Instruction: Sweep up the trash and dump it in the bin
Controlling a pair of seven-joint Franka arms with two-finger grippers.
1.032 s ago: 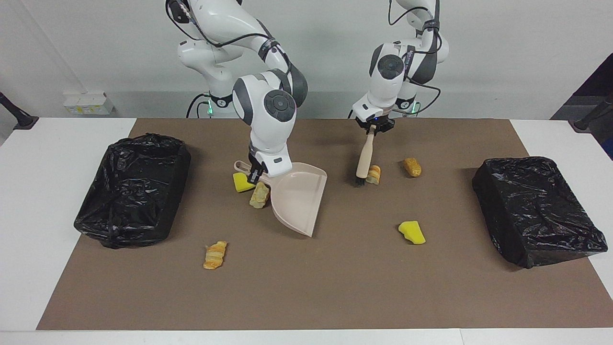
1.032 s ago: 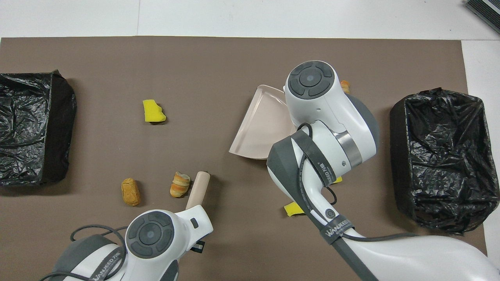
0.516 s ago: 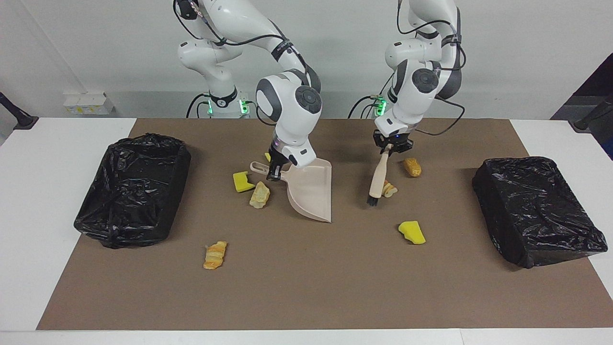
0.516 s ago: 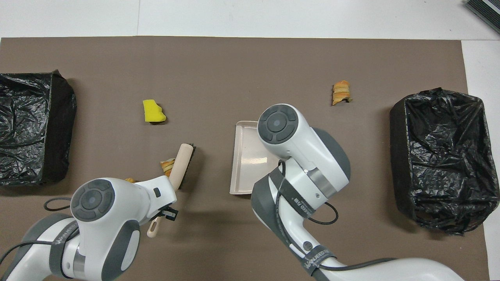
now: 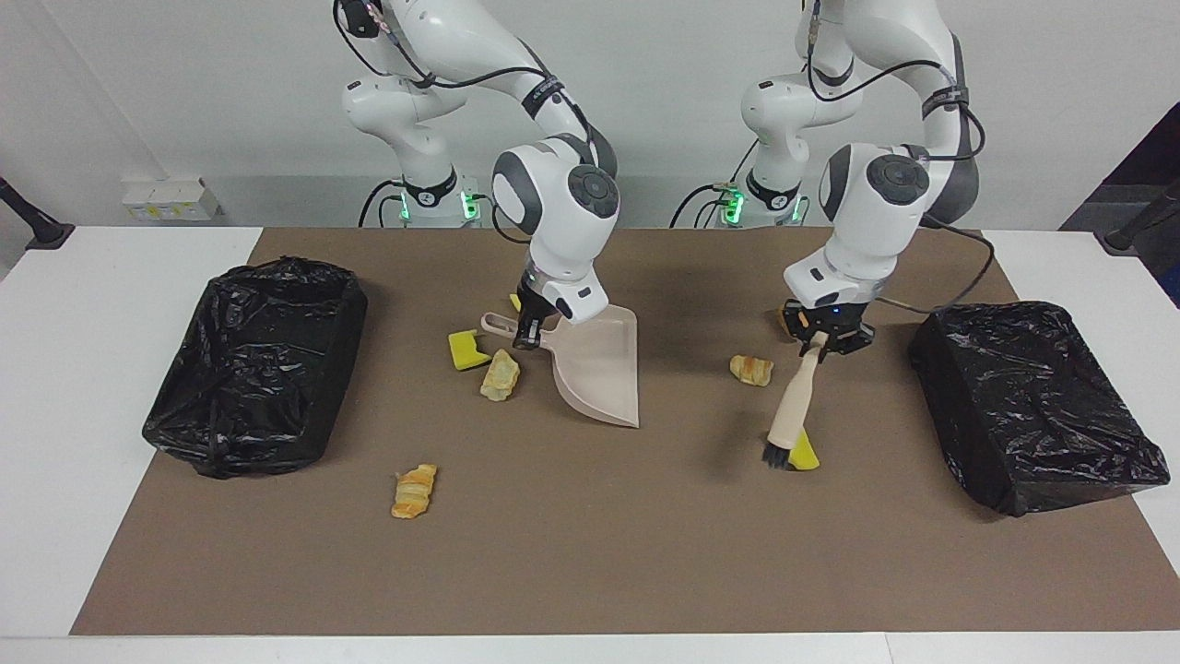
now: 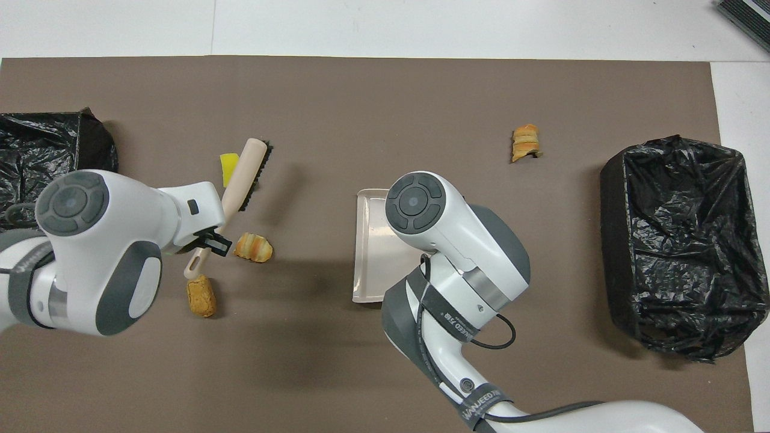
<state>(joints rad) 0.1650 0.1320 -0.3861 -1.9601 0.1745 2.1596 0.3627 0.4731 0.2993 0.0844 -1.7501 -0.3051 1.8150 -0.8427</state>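
Observation:
My left gripper [image 5: 823, 334] is shut on the handle of the beige brush [image 5: 791, 406]. The brush head is low, beside a yellow sponge chunk [image 5: 807, 456], which it partly hides. The brush [image 6: 243, 174] and sponge [image 6: 228, 165] also show in the overhead view. A pastry piece [image 5: 751, 370] lies between brush and dustpan. A bread piece [image 6: 201, 296] lies under my left gripper. My right gripper [image 5: 527, 334] is shut on the handle of the beige dustpan [image 5: 599, 364], which is tilted with its lip on the mat. A yellow sponge [image 5: 466, 350] and a pastry [image 5: 500, 374] lie beside its handle.
Black-bagged bins stand at the right arm's end [image 5: 253, 364] and the left arm's end [image 5: 1032, 401] of the brown mat [image 5: 590, 553]. One more pastry scrap [image 5: 414, 490] lies farther from the robots, toward the right arm's end. A small yellow bit [image 5: 514, 301] shows by my right gripper.
My left arm has swung the brush away from the pastry piece, toward its own end of the table, to the yellow sponge. The pastry shifted slightly. The dustpan turned, then stayed put.

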